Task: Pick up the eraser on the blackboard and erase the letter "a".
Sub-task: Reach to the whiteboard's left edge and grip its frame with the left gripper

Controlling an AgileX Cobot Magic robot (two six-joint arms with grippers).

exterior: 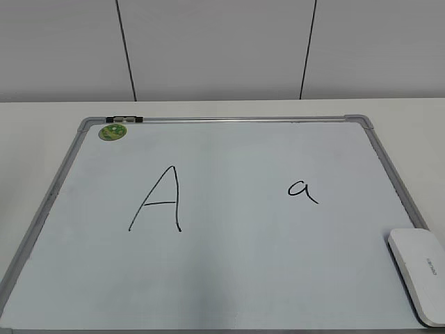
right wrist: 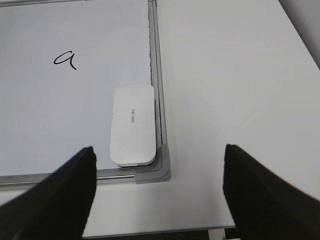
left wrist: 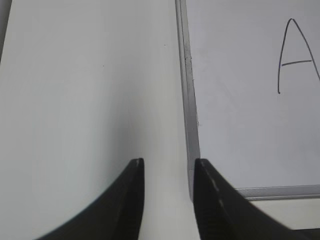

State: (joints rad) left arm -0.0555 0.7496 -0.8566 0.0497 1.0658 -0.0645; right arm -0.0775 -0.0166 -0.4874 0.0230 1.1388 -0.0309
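The eraser (exterior: pixel 419 271), a flat white rounded block with small grey lettering, lies in the blackboard's near right corner; the right wrist view shows it too (right wrist: pixel 132 124). The blackboard (exterior: pixel 229 120) is a white board with a silver-grey frame, lying flat on the table. The small letter "a" (exterior: pixel 302 190) is written right of the middle, also in the right wrist view (right wrist: pixel 65 60). My right gripper (right wrist: pixel 159 159) is open and empty, above the board's near right corner, short of the eraser. My left gripper (left wrist: pixel 169 172) is open and empty over the board's left frame (left wrist: pixel 187 90). Neither gripper shows in the exterior view.
A large capital "A" (exterior: pixel 158 200) is written left of the middle. A small round green magnet (exterior: pixel 112 131) sits in the far left corner, beside a black clip on the frame. The white table (right wrist: pixel 225 75) extends right of the board; its near edge shows at the bottom.
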